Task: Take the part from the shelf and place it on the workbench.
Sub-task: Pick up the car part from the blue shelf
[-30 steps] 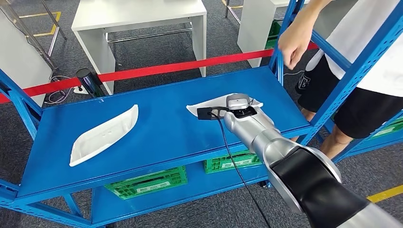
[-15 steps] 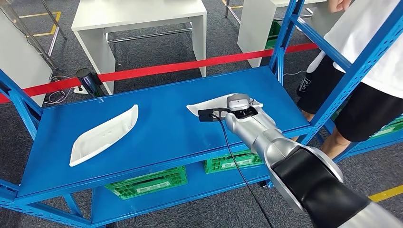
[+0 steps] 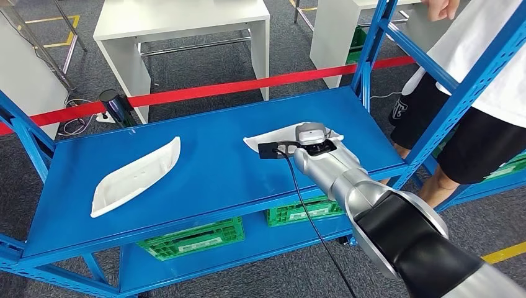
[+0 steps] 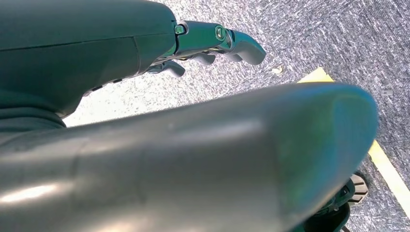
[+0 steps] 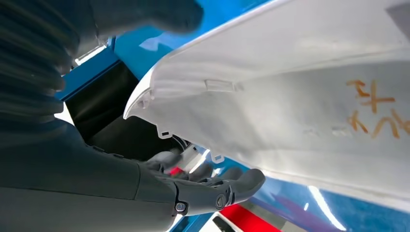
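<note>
Near the middle of the frame, the right robot hand is open at the white curved plastic part on the blue metal shelf. Loose fingers could drop it.

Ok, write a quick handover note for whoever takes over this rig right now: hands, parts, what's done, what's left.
Right robot hand: at the right-hand white moulded plastic part on the blue metal shelf, fingers under its edge, thumb above; whether it grips is unclear.
Left robot hand: hanging over grey carpet, holding nothing.
Second white plastic part: lies on the shelf's left side.
Done: reach to the part.
Left: secure the grasp, lift, carry to the workbench, set down.
</note>
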Robot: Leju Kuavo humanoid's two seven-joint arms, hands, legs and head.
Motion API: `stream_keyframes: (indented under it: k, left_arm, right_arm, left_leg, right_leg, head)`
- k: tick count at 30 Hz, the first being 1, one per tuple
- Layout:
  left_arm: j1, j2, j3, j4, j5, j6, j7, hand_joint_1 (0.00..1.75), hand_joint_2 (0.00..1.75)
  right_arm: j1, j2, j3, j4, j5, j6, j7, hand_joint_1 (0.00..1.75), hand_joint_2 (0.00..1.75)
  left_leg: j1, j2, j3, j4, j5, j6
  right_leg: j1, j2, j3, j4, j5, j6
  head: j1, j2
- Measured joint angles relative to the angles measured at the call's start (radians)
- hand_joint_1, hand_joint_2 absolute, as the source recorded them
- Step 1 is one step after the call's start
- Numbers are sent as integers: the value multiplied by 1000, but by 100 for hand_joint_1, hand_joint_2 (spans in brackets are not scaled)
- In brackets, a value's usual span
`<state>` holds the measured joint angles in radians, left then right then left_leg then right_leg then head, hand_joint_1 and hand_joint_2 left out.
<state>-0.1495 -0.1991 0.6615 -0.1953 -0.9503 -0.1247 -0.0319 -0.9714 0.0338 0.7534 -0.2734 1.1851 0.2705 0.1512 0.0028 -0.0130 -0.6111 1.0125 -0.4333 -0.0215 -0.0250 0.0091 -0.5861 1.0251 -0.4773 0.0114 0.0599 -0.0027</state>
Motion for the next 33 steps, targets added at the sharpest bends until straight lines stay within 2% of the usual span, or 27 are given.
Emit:
stream_keyframes:
  k: [33]
  left_arm:
    - [-1,0,1,0,-14,0,-12,0,0]
  right_arm:
    - [-7,-4,6,-14,-41,-22,11,175,175]
  left_leg:
    - [0,0,0,0,0,0]
  right_leg:
    - [0,0,1,0,0,0]
  head:
    - [0,0]
